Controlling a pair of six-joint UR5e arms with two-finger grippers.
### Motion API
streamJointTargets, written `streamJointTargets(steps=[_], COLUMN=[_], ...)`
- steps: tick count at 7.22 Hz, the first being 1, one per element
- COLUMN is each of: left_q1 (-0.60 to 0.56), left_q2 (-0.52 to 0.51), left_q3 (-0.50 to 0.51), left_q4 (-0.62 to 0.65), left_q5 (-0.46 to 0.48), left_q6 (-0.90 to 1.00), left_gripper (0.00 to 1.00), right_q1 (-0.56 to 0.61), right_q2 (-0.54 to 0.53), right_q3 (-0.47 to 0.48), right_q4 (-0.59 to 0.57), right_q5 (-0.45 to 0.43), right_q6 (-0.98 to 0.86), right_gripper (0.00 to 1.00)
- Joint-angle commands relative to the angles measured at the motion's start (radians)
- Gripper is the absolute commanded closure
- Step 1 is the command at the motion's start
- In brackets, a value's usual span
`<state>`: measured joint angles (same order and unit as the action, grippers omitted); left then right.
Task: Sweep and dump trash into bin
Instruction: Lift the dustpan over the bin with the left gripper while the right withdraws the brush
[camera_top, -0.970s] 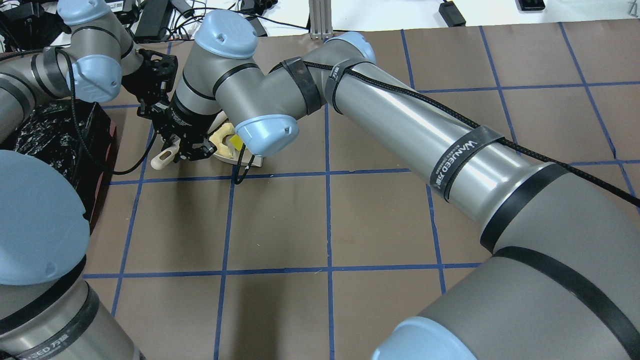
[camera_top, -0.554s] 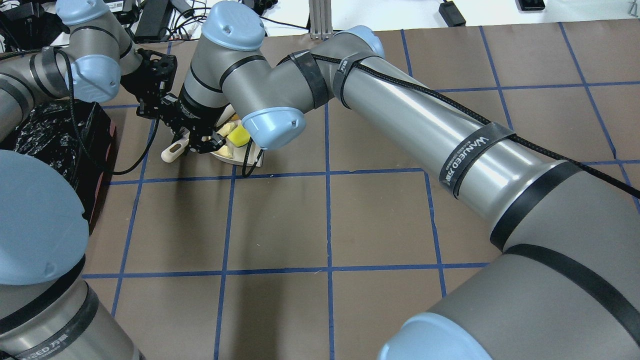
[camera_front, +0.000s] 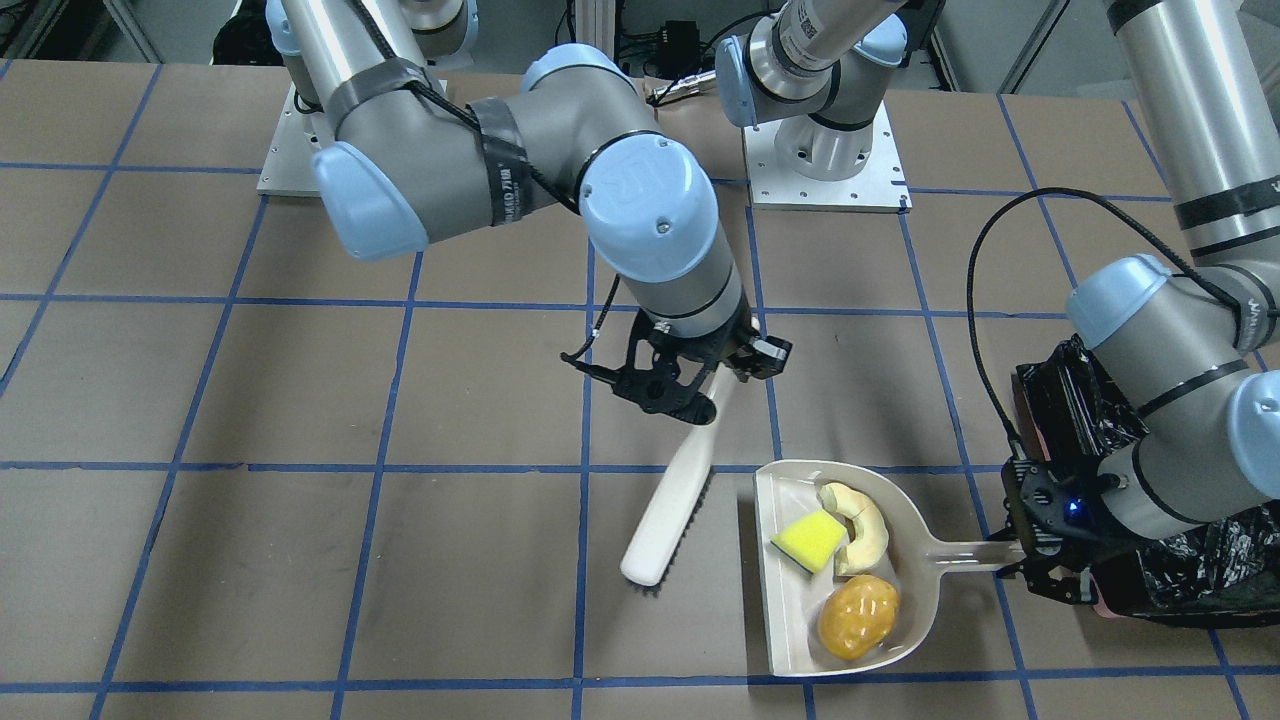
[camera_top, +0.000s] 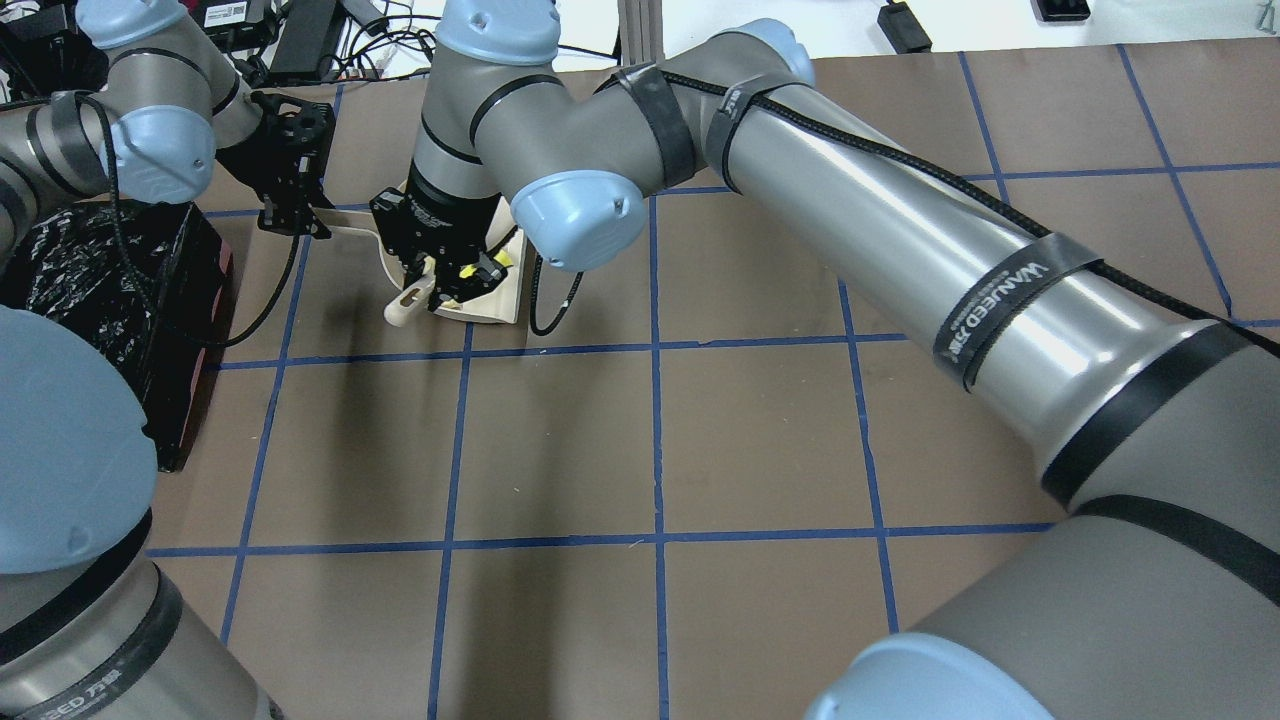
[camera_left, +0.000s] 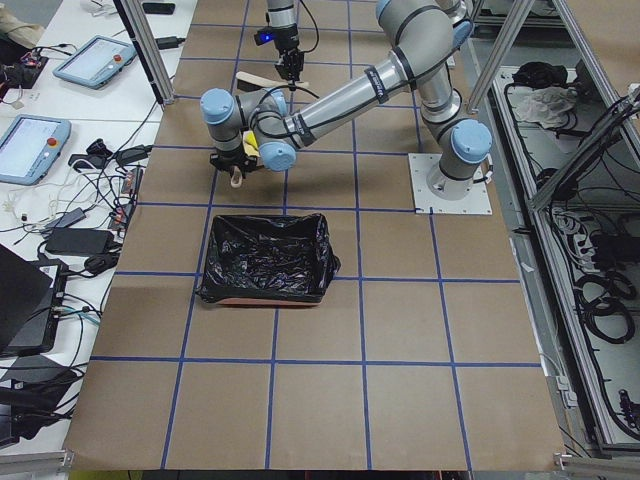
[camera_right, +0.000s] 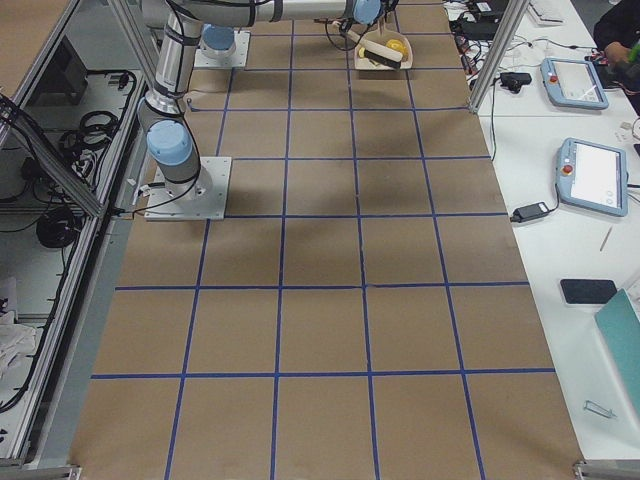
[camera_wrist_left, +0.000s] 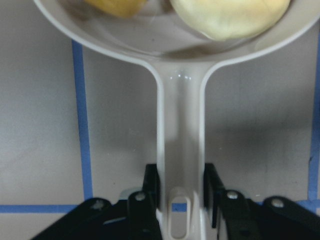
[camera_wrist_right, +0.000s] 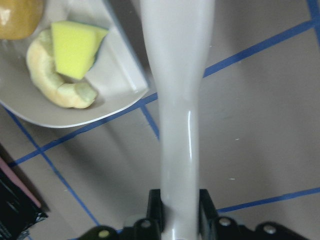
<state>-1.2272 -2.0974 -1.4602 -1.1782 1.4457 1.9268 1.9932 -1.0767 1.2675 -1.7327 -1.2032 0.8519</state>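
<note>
The beige dustpan (camera_front: 800, 610) is held above the table and holds the trash: the yellow sponge piece (camera_front: 808, 540), the pale melon slice (camera_front: 862, 528) and the golden-brown potato (camera_front: 858, 615). My left gripper (camera_front: 1035, 558) is shut on the dustpan's handle (camera_wrist_left: 180, 150), right beside the bin (camera_front: 1075, 420) with its black bag. My right gripper (camera_front: 700, 395) is shut on the handle of a white brush (camera_front: 665, 505). The brush slants down in the air above the table just beside the dustpan's open edge. The right wrist view shows the brush handle (camera_wrist_right: 177, 100) next to the sponge (camera_wrist_right: 75, 47) and melon slice (camera_wrist_right: 55, 87).
The bin (camera_top: 100, 270) stands at the table's left edge under my left arm, and shows in the exterior left view (camera_left: 265, 258). Blue tape lines grid the brown table. Cables and power supplies (camera_top: 300, 40) lie beyond the far edge. My right arm spans the table diagonally.
My right gripper has moved rightward with the brush, over the dustpan's open side. The trash still lies in the pan. My left gripper has shifted slightly left, still holding the handle.
</note>
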Motion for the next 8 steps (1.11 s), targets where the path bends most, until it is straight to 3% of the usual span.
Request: streamJointTargets(steps=[1,4,7,8], left_q1=[0.072,0.277,0.412,0.422], left_q2=[0.052,0.124,0.155,0.161], left_q3=[0.0,0.044,0.226,0.277], left_q4=[-0.088,-0.259,-0.456,-0.469], left_q5=[0.001,0.028,0.099,0.131], left_q6=[0.134,0.445,0.644,0.706], left_gripper=[0.99,1.0,1.0,1.0], right_q1=[-0.155,-0.336,-0.566,-0.635], right_q2=[-0.09,-0.156,-0.175,-0.195], right_q3=[0.053,0.168,0.245,0.28], right_q4=[0.177,0.205,0.185,0.136], right_q5=[-0.119,-0.327,-0.453,-0.452], right_q6=[-0.295,-0.626,-0.929,-1.027], right_gripper=[1.0,1.0,1.0,1.0])
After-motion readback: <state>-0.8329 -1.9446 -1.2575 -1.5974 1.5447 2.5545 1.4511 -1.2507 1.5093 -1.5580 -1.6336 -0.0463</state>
